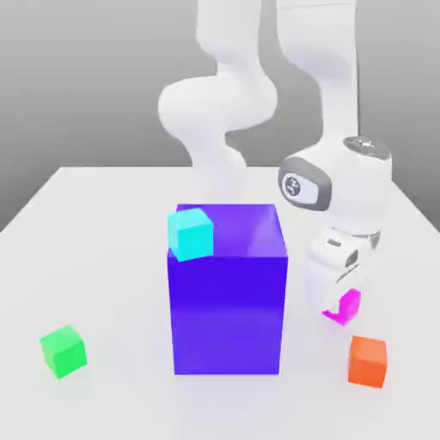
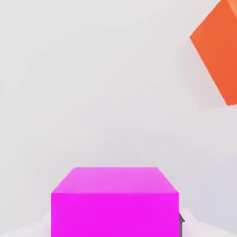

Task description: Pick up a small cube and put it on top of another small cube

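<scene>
Hovering magenta cube (image 1: 344, 308) near orange cube (image 1: 368, 360)

Smooth, glossy white table (image 1: 103, 258) under soft, even light, faintly reflective; plain grey backdrop wall (image 1: 77, 77) behind, darker toward bottom.

Magenta cube (image 1: 345, 308) small, partly hidden behind robot hand in exterior view, low over white table, right of big purple block on exterior view's right. In hand view magenta cube (image 2: 115, 201) shows flat top and front face, square to camera. Orange cube (image 1: 368, 360) small, resting flat on table, just beside and nearer camera than magenta cube, apart from it. In hand view orange cube (image 2: 218, 48) sits turned at angle.
</scene>
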Controlling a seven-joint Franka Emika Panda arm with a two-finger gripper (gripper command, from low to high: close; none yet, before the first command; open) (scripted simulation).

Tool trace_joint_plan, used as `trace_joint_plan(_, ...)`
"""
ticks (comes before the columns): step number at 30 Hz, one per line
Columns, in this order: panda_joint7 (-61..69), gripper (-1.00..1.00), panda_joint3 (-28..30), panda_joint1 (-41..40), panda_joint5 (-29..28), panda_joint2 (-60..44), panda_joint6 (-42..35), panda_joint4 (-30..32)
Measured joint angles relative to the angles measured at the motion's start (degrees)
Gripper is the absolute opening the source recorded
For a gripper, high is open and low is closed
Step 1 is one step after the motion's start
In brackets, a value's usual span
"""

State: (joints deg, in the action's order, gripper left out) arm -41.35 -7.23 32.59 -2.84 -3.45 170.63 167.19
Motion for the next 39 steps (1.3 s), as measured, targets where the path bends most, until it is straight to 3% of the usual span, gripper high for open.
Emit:
trace_joint_plan(2,1.87,-1.0,0.01,1.17,2.7,3.95,-3.23,0.68)
trace_joint_plan(6,2.7,-1.0,3.36,2.84,-1.85,2.3,-5.45,-4.7)
trace_joint_plan(8,4.96,-1.0,6.36,-3.14,-3.05,1.1,-6.49,-7.45)
trace_joint_plan(15,14.26,-1.0,12.32,-12.96,-5.94,-3.15,-10.09,-17.02)
trace_joint_plan(21,24.32,-1.0,19.2,-22.38,-5.41,-4.76,-13.49,-22.41)
trace_joint_plan(27,34.65,-1.0,27.34,-33.79,-2.11,-2.1,-16.85,-21.68)
trace_joint_plan(30,41.23,-1.0,31.32,-43.1,2.36,1.08,-18.82,-18.36)
trace_joint_plan(36,50.28,-1.0,26.47,-46.49,14.05,-7.99,-10.63,-17.65)
trace_joint_plan(37,51.08,1.0,25.75,-47.0,15.16,-9.08,-9.71,-17.71)
trace_joint_plan(39,51.08,1.0,25.75,-47.0,15.16,-9.08,-9.71,-17.71)
